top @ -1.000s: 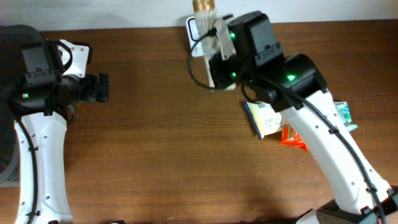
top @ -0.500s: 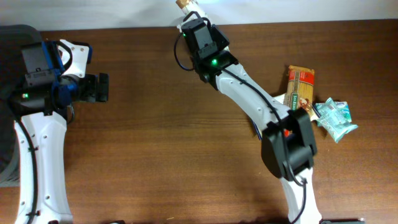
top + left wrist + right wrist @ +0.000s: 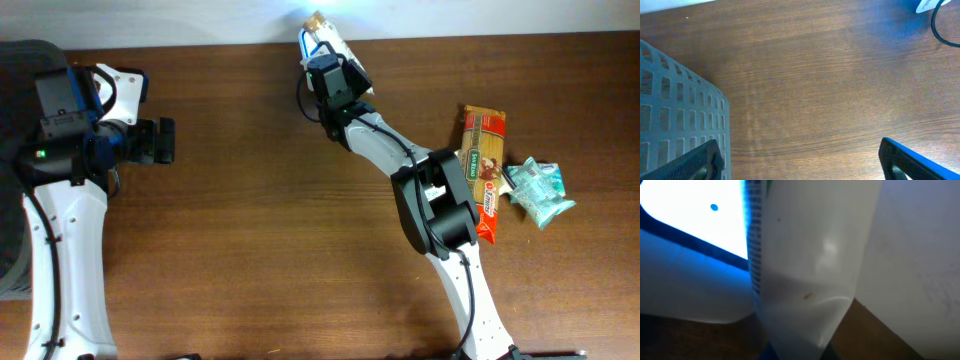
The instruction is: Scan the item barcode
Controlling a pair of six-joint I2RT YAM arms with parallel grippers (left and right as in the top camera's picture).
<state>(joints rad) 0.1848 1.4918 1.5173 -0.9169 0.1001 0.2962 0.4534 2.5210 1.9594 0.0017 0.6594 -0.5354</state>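
Right gripper (image 3: 328, 52) clamped on packet (image 3: 810, 280) — held just over lit scanner (image 3: 690, 210), striped edge beside its window. Likely light, soft, slick film; grip by sealed end. Left gripper (image 3: 160, 141) wide, empty — well apart from scanner.

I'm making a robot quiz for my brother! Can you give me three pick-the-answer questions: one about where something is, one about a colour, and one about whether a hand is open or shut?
1. Where is the grey plastic basket with square holes?
A. Beside the left arm
B. Under the right arm
C. In the table's middle

2. What colour does the white box-shaped scanner glow?
A. Red
B. Green
C. Blue

3. How is the left hand?
A. Shut on a packet
B. Open and empty
C. Shut on nothing

Answers:
1 A, its grid wall fills the left side of the left wrist view.
2 C, blue light rims it beside the white plastic packet.
3 B, its fingers stand wide apart over the brown wooden table.
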